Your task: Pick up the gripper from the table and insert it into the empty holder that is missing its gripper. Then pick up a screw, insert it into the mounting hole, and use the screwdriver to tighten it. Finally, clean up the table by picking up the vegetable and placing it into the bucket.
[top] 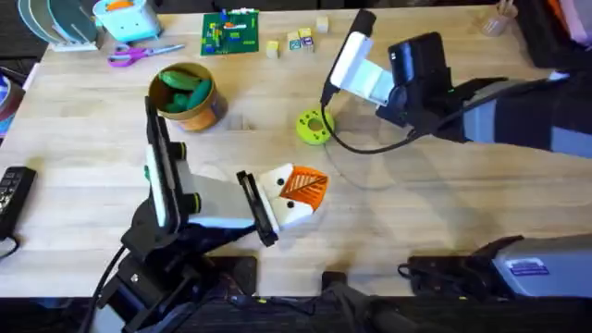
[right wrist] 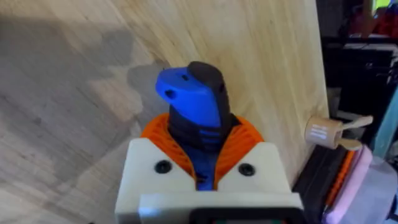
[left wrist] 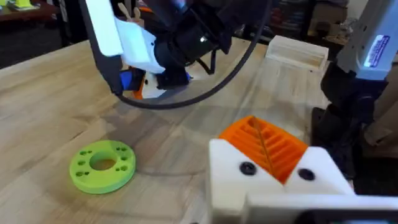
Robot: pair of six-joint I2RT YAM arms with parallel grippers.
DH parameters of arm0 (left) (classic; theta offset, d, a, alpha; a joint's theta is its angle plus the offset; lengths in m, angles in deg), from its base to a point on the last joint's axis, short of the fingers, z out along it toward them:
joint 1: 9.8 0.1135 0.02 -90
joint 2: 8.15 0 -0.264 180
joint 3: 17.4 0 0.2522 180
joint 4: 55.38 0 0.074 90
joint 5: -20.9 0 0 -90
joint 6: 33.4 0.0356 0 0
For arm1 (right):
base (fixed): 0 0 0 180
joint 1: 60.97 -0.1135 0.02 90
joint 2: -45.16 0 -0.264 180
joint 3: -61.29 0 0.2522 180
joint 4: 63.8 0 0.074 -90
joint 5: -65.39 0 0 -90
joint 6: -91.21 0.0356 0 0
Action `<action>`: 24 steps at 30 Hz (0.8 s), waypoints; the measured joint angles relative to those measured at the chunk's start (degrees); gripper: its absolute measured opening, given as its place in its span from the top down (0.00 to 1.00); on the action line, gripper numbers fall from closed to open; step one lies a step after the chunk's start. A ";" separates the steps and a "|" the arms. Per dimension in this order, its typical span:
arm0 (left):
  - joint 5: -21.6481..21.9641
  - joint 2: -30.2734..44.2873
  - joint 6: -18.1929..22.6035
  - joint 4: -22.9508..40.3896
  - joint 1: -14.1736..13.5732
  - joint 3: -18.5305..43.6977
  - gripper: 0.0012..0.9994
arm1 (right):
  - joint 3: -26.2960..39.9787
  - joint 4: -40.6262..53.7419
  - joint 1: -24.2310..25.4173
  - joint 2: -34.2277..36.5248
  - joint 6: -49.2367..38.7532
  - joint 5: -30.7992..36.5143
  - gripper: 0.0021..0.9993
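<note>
The blue screwdriver (right wrist: pixel 193 99) stands tip-down over the wooden table, and my right gripper (right wrist: pixel 202 146) is shut on it, orange pads on both sides of its body. From the left wrist view that right gripper (left wrist: pixel 146 84) hangs just above the table beyond the lime-green disc, with the screwdriver (left wrist: pixel 127 79) showing as a bit of blue. My left gripper (top: pixel 298 190) rests low at mid-table, both white fingers carrying orange ribbed pads (left wrist: pixel 264 146) pressed together, nothing between them. The green vegetable (top: pixel 182 83) lies inside the tan bucket (top: pixel 205 111). The loose gripper, the holder and the screw are out of view.
A lime-green disc with holes (top: pixel 313 127) (left wrist: pixel 102 165) lies between the two grippers. At the table's far edge are a green circuit board (top: pixel 230 32), scissors (top: pixel 143 54) and small wooden blocks (top: pixel 298 42). A black remote (top: pixel 14 194) sits at the left edge.
</note>
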 joint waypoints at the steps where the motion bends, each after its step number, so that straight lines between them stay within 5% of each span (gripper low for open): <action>1: 0.00 0.00 0.00 0.00 0.00 0.00 1.00 | 0.02 -0.75 -0.02 0.67 -0.65 -0.01 0.91; 8: 0.02 0.00 0.00 0.00 0.00 0.00 1.00 | 0.11 -0.61 -1.28 3.29 -4.56 -1.82 0.86; 12: 0.00 0.00 0.02 0.00 0.00 0.00 1.00 | 0.40 0.05 -2.03 3.24 -5.19 -1.92 0.55; 16: 0.00 0.00 0.00 0.00 0.00 0.00 1.00 | 1.26 -0.49 -2.01 2.54 -5.32 -1.15 0.06; 22: 0.00 0.00 0.01 0.00 0.00 0.00 1.00 | 1.38 0.87 -2.51 -1.27 5.24 -2.23 0.03; 24: 0.02 0.00 0.39 0.00 0.00 0.00 0.84 | 1.38 1.13 -2.51 -3.89 10.04 -2.42 0.03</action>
